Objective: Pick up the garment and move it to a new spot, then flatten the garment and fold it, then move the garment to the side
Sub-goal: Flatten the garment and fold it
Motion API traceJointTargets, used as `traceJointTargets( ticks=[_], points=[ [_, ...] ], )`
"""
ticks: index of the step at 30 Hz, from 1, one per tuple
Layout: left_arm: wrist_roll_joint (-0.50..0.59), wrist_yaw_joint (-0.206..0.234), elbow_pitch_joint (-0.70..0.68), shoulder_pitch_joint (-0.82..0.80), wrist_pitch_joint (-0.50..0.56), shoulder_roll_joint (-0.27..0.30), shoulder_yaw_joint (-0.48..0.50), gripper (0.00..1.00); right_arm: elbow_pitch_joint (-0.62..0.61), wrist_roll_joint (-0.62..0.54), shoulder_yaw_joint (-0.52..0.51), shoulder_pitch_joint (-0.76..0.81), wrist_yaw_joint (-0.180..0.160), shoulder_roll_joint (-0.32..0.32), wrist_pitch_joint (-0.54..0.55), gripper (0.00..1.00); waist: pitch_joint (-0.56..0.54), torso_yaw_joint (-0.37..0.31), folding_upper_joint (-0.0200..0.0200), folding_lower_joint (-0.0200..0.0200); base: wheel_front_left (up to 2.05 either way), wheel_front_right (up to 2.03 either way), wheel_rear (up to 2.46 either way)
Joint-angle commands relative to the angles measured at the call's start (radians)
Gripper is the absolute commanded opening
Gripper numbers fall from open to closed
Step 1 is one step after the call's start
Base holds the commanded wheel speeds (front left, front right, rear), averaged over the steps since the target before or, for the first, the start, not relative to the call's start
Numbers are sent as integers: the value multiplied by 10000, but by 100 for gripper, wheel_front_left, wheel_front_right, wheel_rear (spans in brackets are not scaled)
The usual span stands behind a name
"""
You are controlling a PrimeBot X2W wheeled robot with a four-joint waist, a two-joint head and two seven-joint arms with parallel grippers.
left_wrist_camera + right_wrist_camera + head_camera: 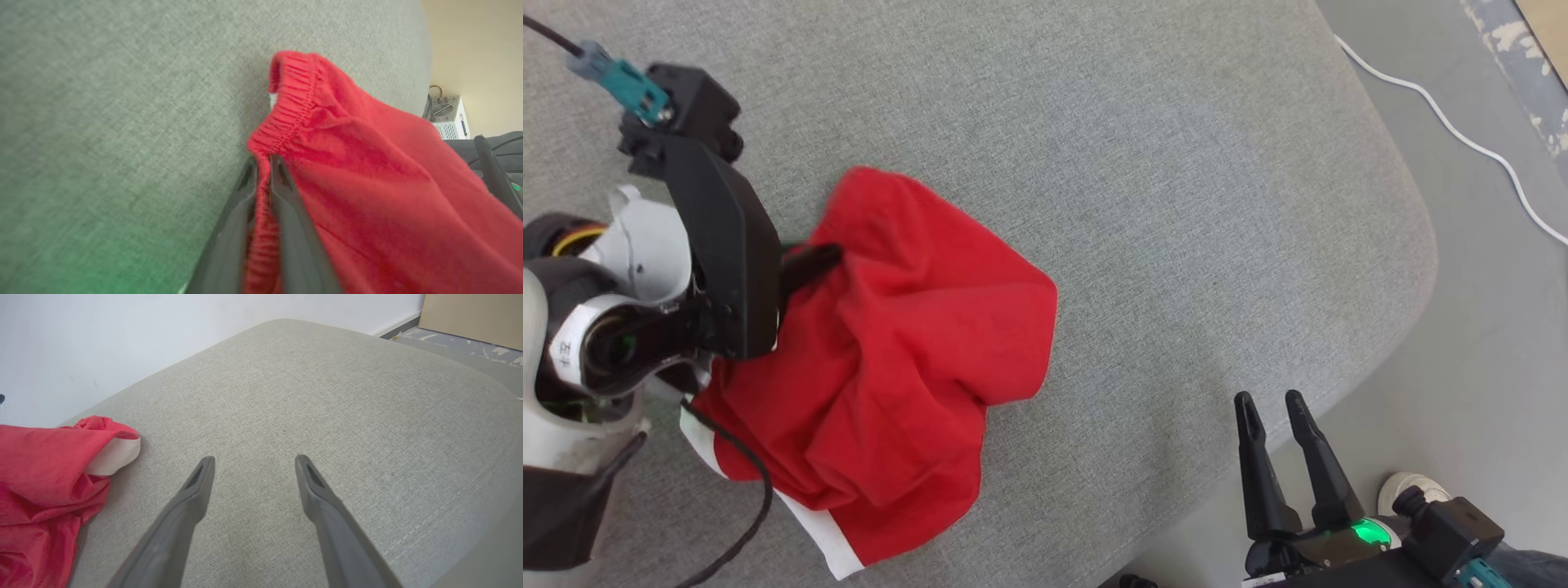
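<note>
On the grey cushion (1176, 204), the red garment (890, 351) lies crumpled, toward the robot's left. The left fingers (288, 204) are closed on its elastic waistband (286, 102) (the pick-up step, I judge); the right fingers (1258, 465) stand open, well apart from it. The next move calls for lifting without the waistband slipping out.

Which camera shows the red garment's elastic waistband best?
The left wrist view: the ribbed waistband is close, pinched by the left gripper. The head view shows the crumpled garment; the right wrist view, a white-trimmed edge.
</note>
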Motion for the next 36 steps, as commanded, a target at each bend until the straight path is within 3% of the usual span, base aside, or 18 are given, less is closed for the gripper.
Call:
traceJointTargets(
  ticks=[1,9,20,27,32,36],
  points=[
    [-105,31,-90,152,-55,-10,57,0,44,-10,38,-85,-22,6,-3,100,-67,-7,-1,-1,0,0,0],
    [-227,-98,-812,-153,-1403,-501,688,0,380,-329,323,-535,-22,2,-3,100,-705,63,-1,-1,0,0,0],
    [79,-655,-399,-1601,-4704,-2376,696,0,743,-976,-155,-691,-22,2,-3,100,-2192,1175,-1,-1,0,0,0],
    [3,-858,-197,-2556,-7500,-3520,639,0,897,-1348,-497,-588,-22,2,-3,100,-2893,1638,-1,-1,0,0,0],
    [-401,-878,-159,-2507,-8290,-3505,225,0,900,-1535,-629,-538,-22,2,-3,100,-3056,2062,-1,-1,0,0,0],
    [-1013,-879,-217,-1475,-8184,-2992,-187,0,920,-1736,-666,-559,-22,3,-3,100,-3050,2649,-1,-1,0,0,0]
  ],
)
